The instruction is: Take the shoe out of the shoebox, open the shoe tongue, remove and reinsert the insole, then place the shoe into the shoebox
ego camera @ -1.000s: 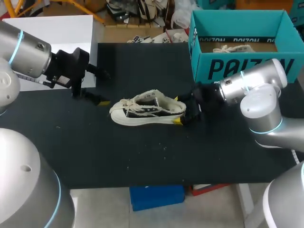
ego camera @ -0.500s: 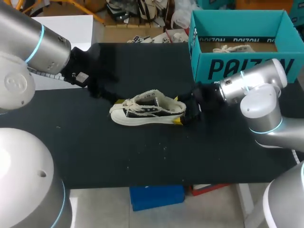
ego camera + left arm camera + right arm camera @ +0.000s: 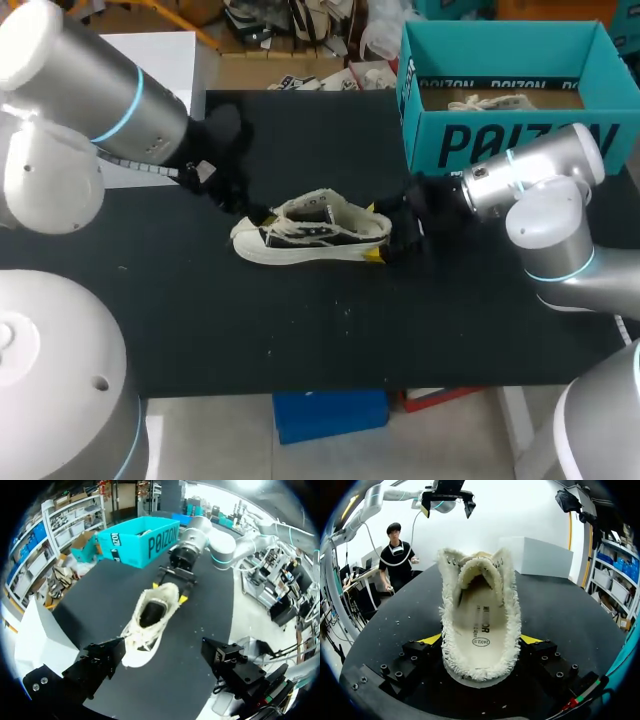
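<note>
Shoe [image 3: 312, 232] is out of shoebox [image 3: 500, 140], laid on surface [image 3: 300, 330], heel clamped between right jaws. Left jaws are spread wide, empty, above toe. Insole [image 3: 481, 625] is seen inside; removal, reinsertion, reboxing judged left.

Left pincer [image 3: 243, 203] blurred; shoe [image 3: 310, 232] heel hidden.

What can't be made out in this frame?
- Head view: fingertips of the left gripper, dark and blurred under its own wrist.
- Head view: shoebox contents, mostly behind its front wall.
- Right wrist view: shoe toe, hidden behind its raised tongue.
</note>
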